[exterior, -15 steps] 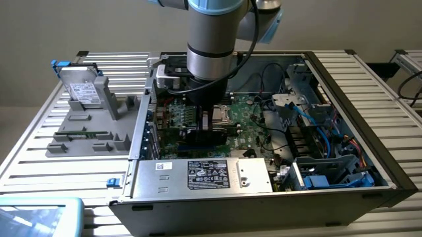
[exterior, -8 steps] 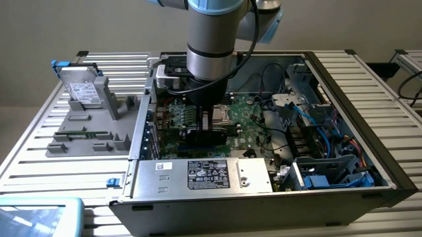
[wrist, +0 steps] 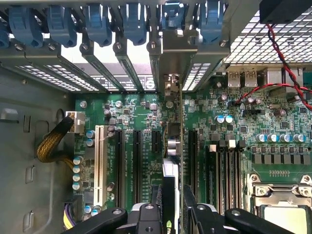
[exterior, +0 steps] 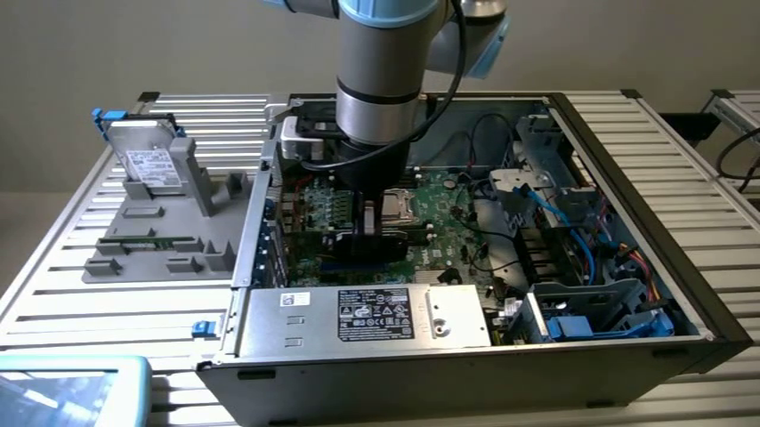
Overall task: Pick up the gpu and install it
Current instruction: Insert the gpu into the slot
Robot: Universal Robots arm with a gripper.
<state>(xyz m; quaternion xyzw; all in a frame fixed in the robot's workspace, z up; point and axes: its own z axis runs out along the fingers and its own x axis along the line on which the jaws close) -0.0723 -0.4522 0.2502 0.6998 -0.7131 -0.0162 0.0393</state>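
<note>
Inspection of the open computer case:

1. The arm reaches down into the case, over the motherboard.
2. Claw: the gripper is pinching the gpu. In the wrist view I see a black finger pressed to each face of the card, with the gripper clamped across its near end.
3. The gpu stands upright on its long edge, in line with the black expansion slots and between two of them. Its metal end bracket sits at the rear wall of the case, among the slot covers under the row of blue retention clips.
4. I cannot tell whether the card's edge is seated in a slot.
5. The CPU socket lies to one side of the card.
6. Outside the case, at the exterior view's left, a hard drive leans upright on a gray fixture.
7. The power supply occupies the case's near corner.
</note>
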